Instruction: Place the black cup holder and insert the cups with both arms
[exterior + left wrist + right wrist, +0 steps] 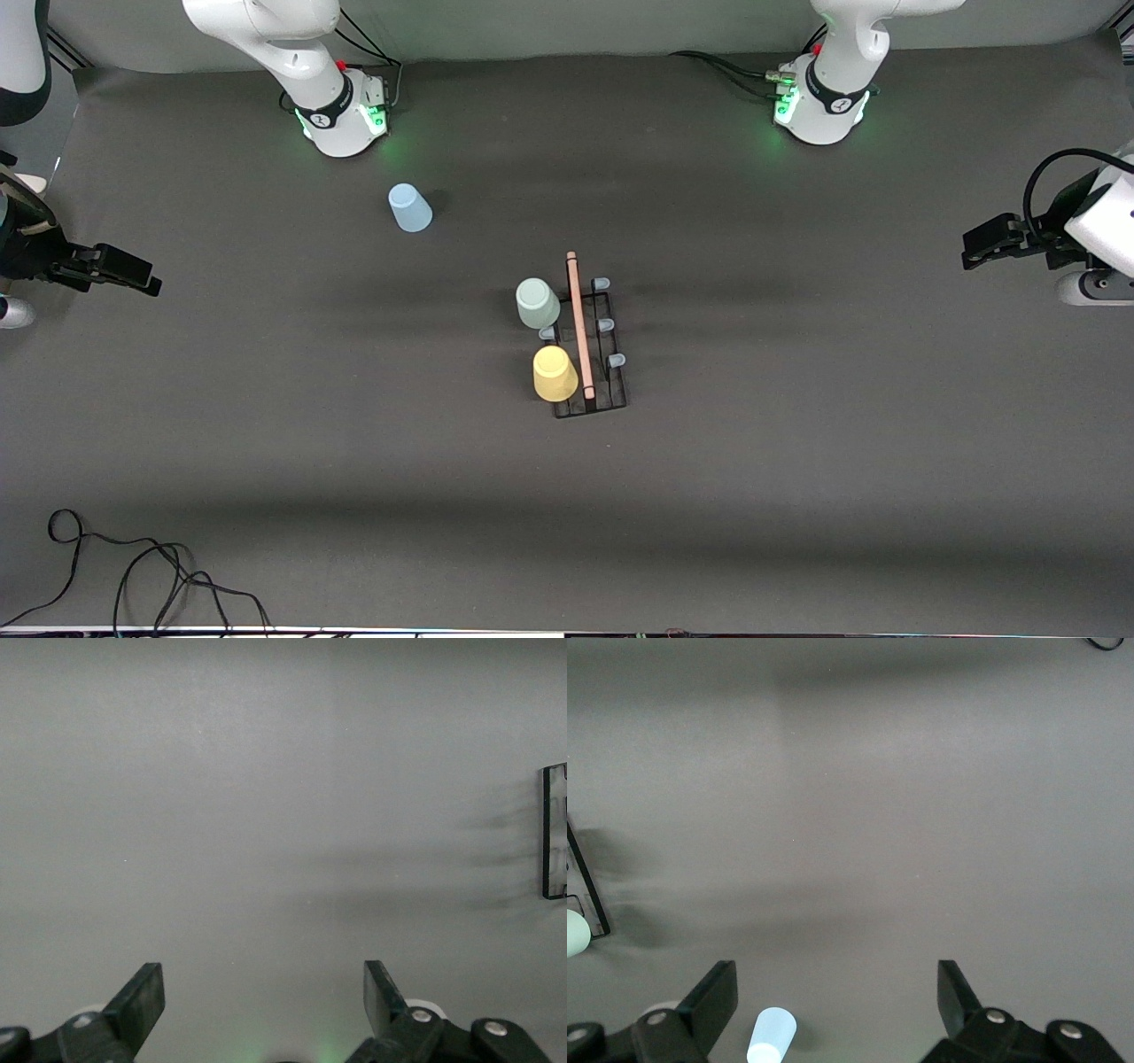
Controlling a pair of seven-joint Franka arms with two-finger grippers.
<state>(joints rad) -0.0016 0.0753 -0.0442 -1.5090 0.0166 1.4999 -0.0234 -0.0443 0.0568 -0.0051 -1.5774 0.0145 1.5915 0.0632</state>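
Observation:
The black cup holder [592, 400] stands at the middle of the table, its wooden rod handle [578, 328] on top. A grey-green cup [538, 303] and a yellow cup [555, 373] sit over prongs on the rack's side toward the right arm's end. The light blue cup [409, 208] stands alone on the table near the right arm's base. My right gripper [836, 979] hangs open high over bare table, holding nothing. My left gripper [263, 979] is open over bare table, with the rack's edge [554, 833] off to one side. Both grippers show in the front view.
Several prongs with pale blue tips [606, 325] stand bare on the rack. My black grippers reach in at both ends of the table. A loose black cable [133, 567] lies at the corner nearest the front camera, toward the right arm's end.

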